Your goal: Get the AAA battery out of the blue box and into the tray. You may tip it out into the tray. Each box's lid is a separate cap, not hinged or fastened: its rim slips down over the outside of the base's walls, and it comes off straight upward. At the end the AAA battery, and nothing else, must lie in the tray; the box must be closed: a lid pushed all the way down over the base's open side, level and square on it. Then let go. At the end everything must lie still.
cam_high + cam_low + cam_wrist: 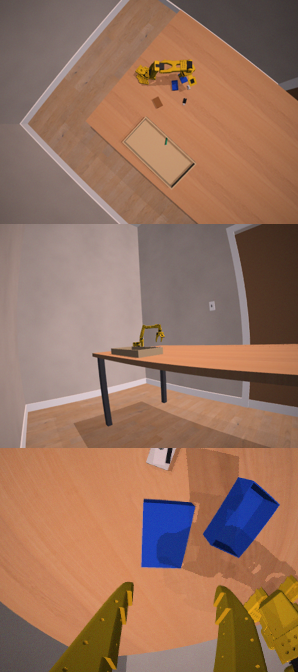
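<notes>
The green AAA battery (166,141) lies in the tan tray (158,152), close to the middle of its long side nearest the arm. Two blue box parts rest on the table near the arm's base. One (174,85) lies flat; it also shows in the wrist view (166,534). The other (183,79) lies tilted next to it, at the right in the wrist view (241,516). I cannot tell which is lid and which is base. My gripper (173,591) hangs high above them (189,81) (159,338), with its fingers apart and nothing between them.
A small white piece with a black mark (188,87) lies just beyond the blue parts. A black and white object (184,101) and a brown box (157,102) lie between the arm and the tray.
</notes>
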`<state>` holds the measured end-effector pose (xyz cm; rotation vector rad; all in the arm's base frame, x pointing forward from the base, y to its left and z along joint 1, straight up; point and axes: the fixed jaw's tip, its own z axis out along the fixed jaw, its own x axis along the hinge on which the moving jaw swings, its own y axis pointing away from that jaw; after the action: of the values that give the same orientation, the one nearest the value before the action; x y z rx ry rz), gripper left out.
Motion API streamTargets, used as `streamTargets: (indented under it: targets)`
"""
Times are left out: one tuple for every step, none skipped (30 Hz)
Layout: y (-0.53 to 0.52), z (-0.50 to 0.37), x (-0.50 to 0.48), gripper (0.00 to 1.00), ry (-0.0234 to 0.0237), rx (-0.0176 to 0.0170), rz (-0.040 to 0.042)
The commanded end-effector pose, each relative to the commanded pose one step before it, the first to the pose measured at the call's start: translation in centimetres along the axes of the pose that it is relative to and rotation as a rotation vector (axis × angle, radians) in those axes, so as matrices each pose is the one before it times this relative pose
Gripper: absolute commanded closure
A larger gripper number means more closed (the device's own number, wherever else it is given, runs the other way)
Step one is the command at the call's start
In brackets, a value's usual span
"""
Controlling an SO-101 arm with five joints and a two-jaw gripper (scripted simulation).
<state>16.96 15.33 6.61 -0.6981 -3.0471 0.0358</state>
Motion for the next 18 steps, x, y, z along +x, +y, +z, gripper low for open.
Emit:
streamTargets:
  targets:
    - [0.495, -0.8258, 0.0472, 0.71, -0.01507, -0.03781, -0.00004]
    - [0.0, 0.0, 0.0, 0.71, 0.0, 0.0, 0.0]
    - [0.0, 0.0, 0.0, 0.71, 0.0, 0.0, 0.0]
    - [0.0, 0.0, 0.0, 0.71, 0.0, 0.0, 0.0]
    - [0.0, 0.0, 0.0, 0.71, 0.0, 0.0, 0.0]
    - [0.0, 0.0, 0.0, 0.71, 0.0, 0.0, 0.0]
    - [0.0, 0.0, 0.0, 0.71, 0.0, 0.0, 0.0]
    - [0.0, 0.0, 0.0, 0.71, 0.0, 0.0, 0.0]
    - [0.0, 0.0008, 0.0003, 0.71, 0.00001, 0.0, 0.0]
    - [0.0, 0.0042, -0.0005, 0.71, 0.0, 0.0, 0.0]
    - [0.002, 0.0109, -0.001, 0.71, 0.0, 0.00003, 0.0]
    - [0.003, 0.0199, -0.0009, 0.71, 0.00003, 0.00003, 0.0]
    - [0.006, 0.032, -0.0026, 0.71, 0.00003, 0.00009, 0.0]
    - [0.007, 0.0453, -0.0024, 0.71, 0.00003, 0.00009, 0.0]
    - [0.009, 0.0598, -0.004, 0.71, 0.00006, 0.00013, 0.0]
    - [0.012, 0.0761, -0.0049, 0.71, 0.00006, 0.00016, 0.0]
    - [0.013, 0.0918, -0.0053, 0.71, 0.00006, 0.00019, 0.00003]
    - [0.016, 0.1093, -0.0063, 0.71, 0.00009, 0.00022, 0.0]
